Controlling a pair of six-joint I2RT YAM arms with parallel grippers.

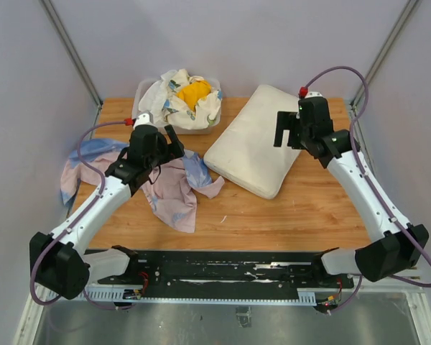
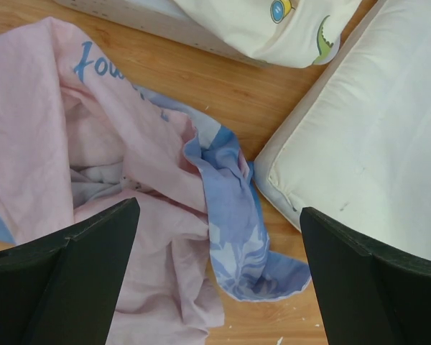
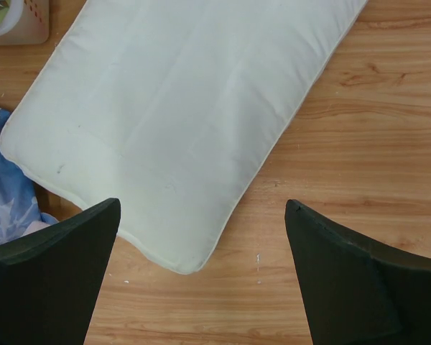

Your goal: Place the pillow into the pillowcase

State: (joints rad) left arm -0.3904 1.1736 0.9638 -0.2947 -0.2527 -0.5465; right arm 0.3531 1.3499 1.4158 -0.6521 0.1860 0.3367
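From above, the left end effector (image 1: 167, 140) is seen wide open, empty, over the pillowcase (image 1: 174, 194); the right end effector (image 1: 284, 129), likewise spread and empty, over the pillow (image 1: 248, 151); by the left wrist, pillowcase is shown beneath, pillow rightward; by the right wrist, pillow beneath, on the counter (image 3: 359, 144).

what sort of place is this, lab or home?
Probably a lab test cell, not a home: left arm and right arm bolted to a wooden table, plain walls with metal struts around it, and a pillow and pillowcase staged as props.
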